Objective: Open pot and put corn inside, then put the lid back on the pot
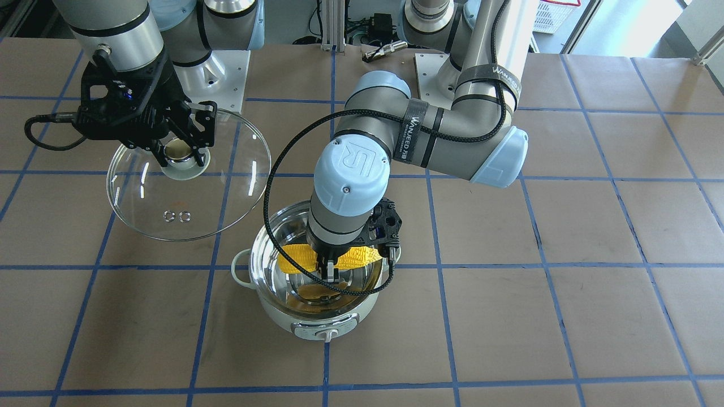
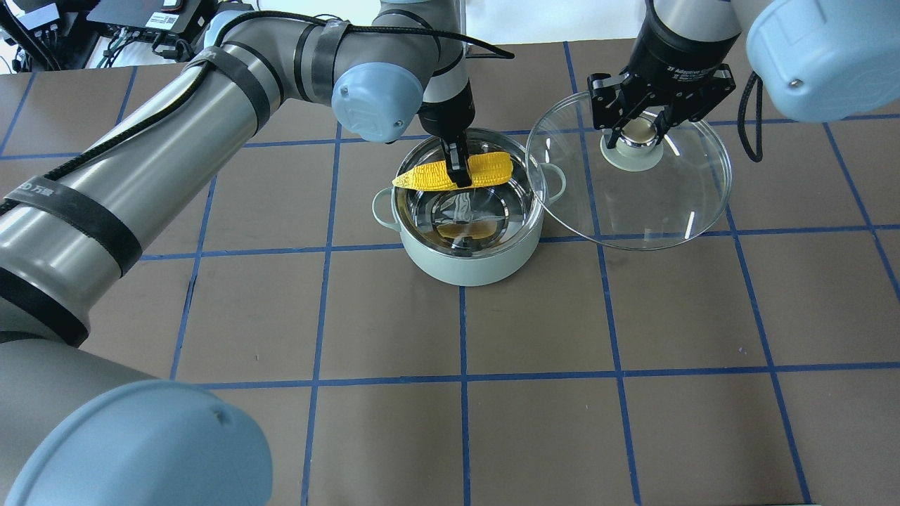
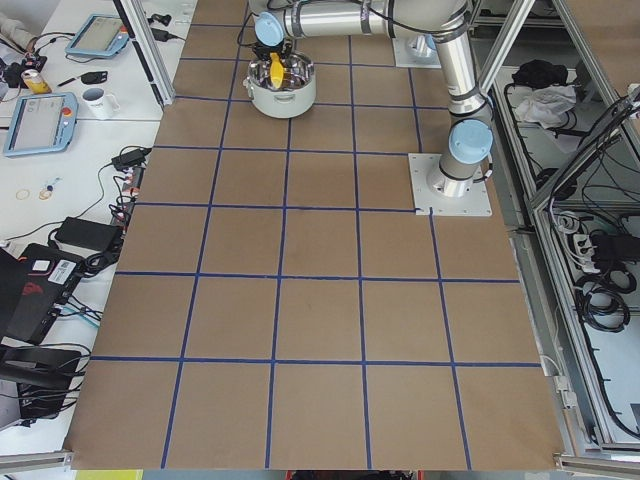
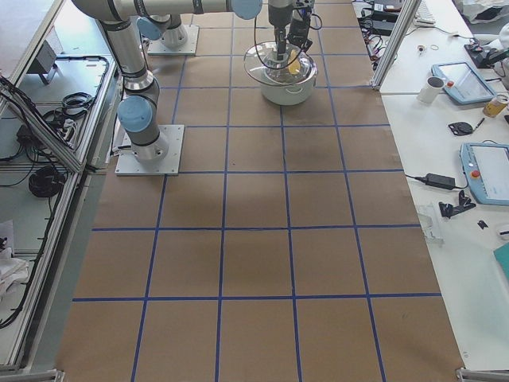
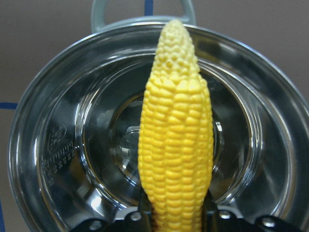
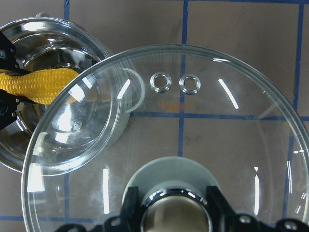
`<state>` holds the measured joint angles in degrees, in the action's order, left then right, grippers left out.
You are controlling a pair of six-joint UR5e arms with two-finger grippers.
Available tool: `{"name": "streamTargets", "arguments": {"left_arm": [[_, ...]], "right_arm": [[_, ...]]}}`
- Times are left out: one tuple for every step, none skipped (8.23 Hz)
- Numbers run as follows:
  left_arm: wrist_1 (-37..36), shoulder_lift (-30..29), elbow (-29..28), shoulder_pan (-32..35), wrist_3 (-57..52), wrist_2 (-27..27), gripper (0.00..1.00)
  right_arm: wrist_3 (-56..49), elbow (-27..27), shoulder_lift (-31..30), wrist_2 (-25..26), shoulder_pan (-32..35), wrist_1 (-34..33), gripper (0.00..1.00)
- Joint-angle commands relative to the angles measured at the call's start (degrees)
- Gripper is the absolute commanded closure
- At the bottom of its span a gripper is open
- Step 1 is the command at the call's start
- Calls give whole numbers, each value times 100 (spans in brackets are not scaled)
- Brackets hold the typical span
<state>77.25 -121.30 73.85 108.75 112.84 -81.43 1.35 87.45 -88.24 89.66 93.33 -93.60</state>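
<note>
Check the left claw (image 2: 460, 172): its fingers are clamped on the corn (image 2: 429, 176) near mid-length. The corn lies level above the opening of the pot (image 2: 471, 263), with its pointed tip toward the robot's left. Its yellow reflection shows on the steel floor below. The pot stands uncovered on the bench (image 2: 633, 316).

Check the right claw (image 2: 638, 135): it is clamped on the knob (image 1: 180, 151) of the lid (image 2: 633, 204). The lid hangs about level beside the pot on the robot's right. In the overhead view its rim overlaps the pot's near loop handle (image 2: 555, 184).
</note>
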Motion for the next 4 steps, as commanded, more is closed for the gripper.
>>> {"name": "streamTargets", "arguments": {"left_arm": [[-8, -43, 6, 32, 10, -4, 100], [-8, -52, 6, 32, 18, -4, 100], [-8, -69, 6, 41, 10, 4, 100], [-8, -139, 6, 58, 10, -4, 87]], "right_arm": [[-4, 0, 0, 7, 1, 8, 83], [-4, 0, 0, 7, 1, 9, 83], [5, 0, 0, 7, 1, 9, 83], [5, 0, 0, 7, 1, 9, 83]]}}
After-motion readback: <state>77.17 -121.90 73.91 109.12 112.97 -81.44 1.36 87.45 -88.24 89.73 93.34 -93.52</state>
